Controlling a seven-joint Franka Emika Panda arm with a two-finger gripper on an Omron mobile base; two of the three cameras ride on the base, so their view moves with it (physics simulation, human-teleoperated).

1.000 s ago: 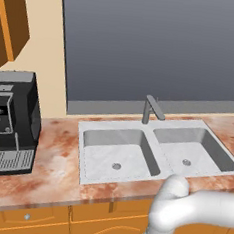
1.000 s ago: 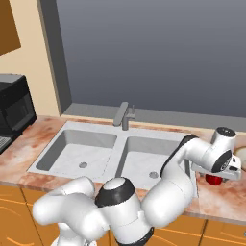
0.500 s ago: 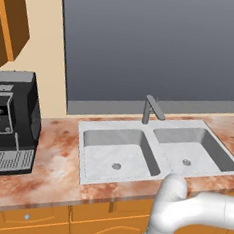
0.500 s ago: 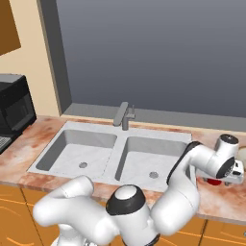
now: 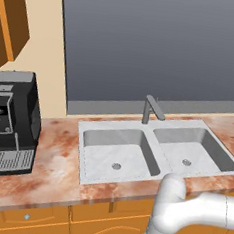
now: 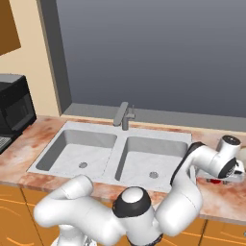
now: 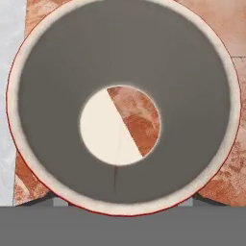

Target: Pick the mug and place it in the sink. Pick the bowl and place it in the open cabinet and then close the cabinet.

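The end effector [image 6: 232, 169] sits low over the red mug [image 7: 122, 103] on the tabletop [image 6: 226, 198] just right of the sink [image 6: 158, 142], its grip unclear, so the mug could slip or tip if pinched crooked.

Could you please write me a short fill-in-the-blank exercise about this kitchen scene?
1. The sink has ___ basins.
2. The black coffee machine stands on the counter to the ___ of the sink.
3. The hand view looks straight down into the ___.

Missing words: two; left; mug
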